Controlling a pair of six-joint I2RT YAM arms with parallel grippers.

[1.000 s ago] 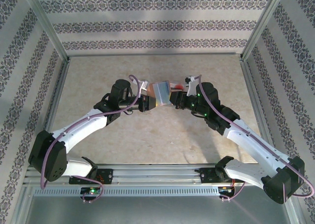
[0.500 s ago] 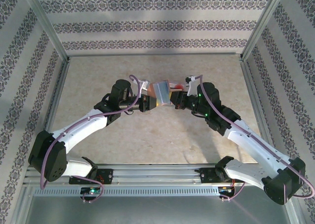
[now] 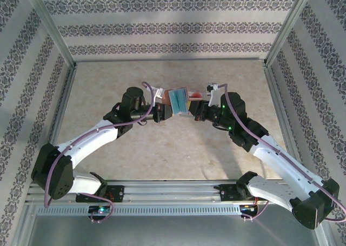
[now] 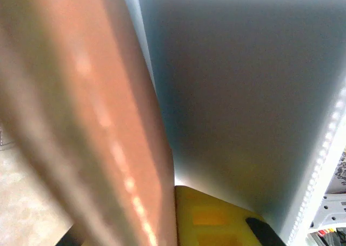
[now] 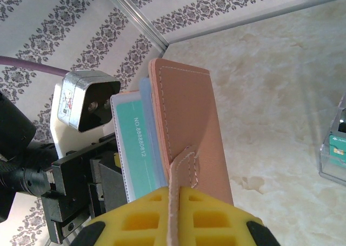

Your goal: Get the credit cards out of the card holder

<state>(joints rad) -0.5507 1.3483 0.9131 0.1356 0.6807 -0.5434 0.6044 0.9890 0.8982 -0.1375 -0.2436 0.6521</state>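
Note:
The card holder (image 5: 186,116), brown leather with a stitched tab (image 5: 181,173), hangs upright above the table between both arms. My right gripper (image 5: 174,213) is shut on the tab, its yellow pads pressed on either side. A teal credit card (image 5: 138,148) sits in a clear inner pocket facing left. My left gripper (image 3: 164,112) holds the holder's other side. In the left wrist view the leather (image 4: 92,127) and a grey-blue inner sheet (image 4: 238,94) lie against its yellow pad (image 4: 216,219). From above, the teal card (image 3: 178,100) faces up in the holder (image 3: 175,90).
A small clear object with a teal face (image 5: 336,146) lies on the beige table (image 5: 281,67) at the right edge. Something red (image 3: 197,95) lies just behind the right gripper. Patterned walls and metal posts (image 3: 59,46) enclose the table.
The card holder has turned between the grippers, so a teal card now faces the top camera where a grey-blue face showed. The right arm has shifted slightly right.

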